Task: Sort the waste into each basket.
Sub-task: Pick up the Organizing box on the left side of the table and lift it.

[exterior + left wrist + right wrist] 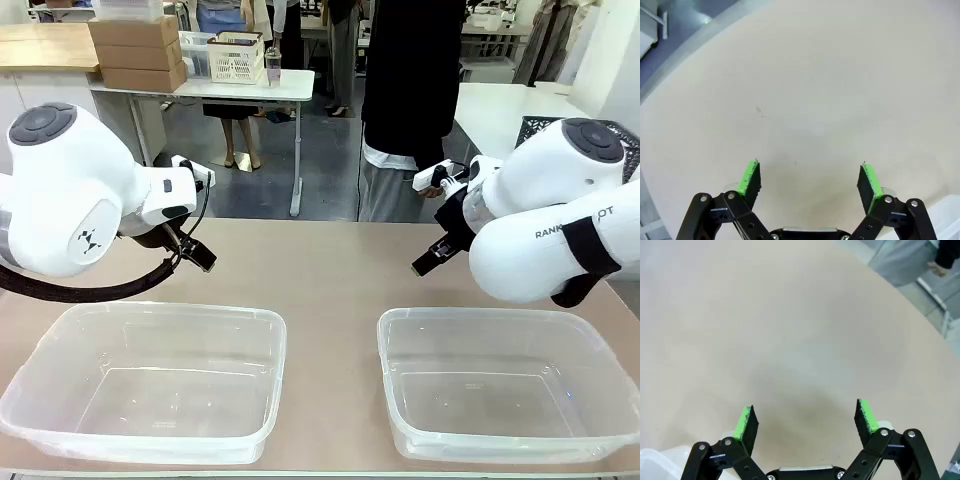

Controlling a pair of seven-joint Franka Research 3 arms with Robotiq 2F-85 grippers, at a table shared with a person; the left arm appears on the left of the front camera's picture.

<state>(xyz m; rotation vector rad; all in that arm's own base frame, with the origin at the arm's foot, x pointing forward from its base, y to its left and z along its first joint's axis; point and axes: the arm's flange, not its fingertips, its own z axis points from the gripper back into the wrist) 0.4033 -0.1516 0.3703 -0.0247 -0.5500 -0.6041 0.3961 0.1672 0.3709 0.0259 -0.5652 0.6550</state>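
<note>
Checked left gripper (pixel 810 175) first: found jaws spread wide, nothing between the green pads (pixel 751 177), only bare tabletop (pixel 815 75) past them. Saw the same on right gripper (pixel 805 415): jaws fully apart, holding nothing, pointed at bare table.

Took the table centre as dial, 12 o'clock toward the person (pixel 410 90). Placed left gripper at about 10 o'clock in the front view (pixel 196 254), hanging just above the surface. Placed right gripper (pixel 430 262) at about 2 o'clock, likewise clear of the surface and tilted inward.

Found left tub (pixel 160 313) at about 7 o'clock, near and robot-side of the left gripper. Found right tub (pixel 480 315) at about 5 o'clock, near the right gripper. Caught a corner of it at 7 o'clock in the right wrist view (pixel 652 460). Looked inside both: empty, clear floors showing through.

Judged sorting not started: nothing binned, nothing gripped. Saw no can or bottle on the table. Expected the waste to arrive from the 12 o'clock side, but could not confirm.
</note>
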